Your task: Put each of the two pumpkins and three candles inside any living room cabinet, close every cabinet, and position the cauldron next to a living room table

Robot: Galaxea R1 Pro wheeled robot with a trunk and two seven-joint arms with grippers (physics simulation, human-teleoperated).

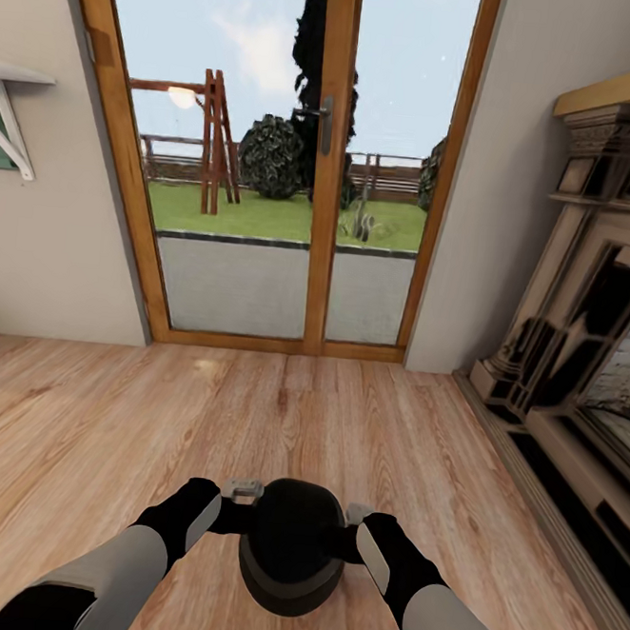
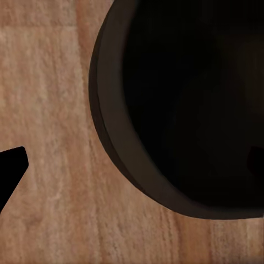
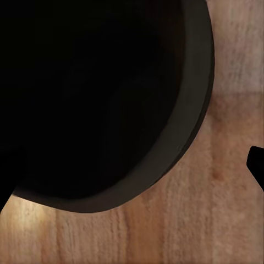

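Head view: cauldron [image 1: 292,542] held above the wood floor [image 1: 104,430], pressed between left gripper [image 1: 231,510] and right gripper [image 1: 358,529], one at each side. Finger spread of either gripper cannot be told. Glass doors [image 1: 290,160] ahead, fireplace [image 1: 588,358] right.

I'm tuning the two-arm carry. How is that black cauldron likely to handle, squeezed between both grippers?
The cauldron looks rigid, so it probably won't deform between the left gripper and right gripper. Its rounded, smooth walls could let it slip or rotate. The wide mouth suggests it's hollow, perhaps light.
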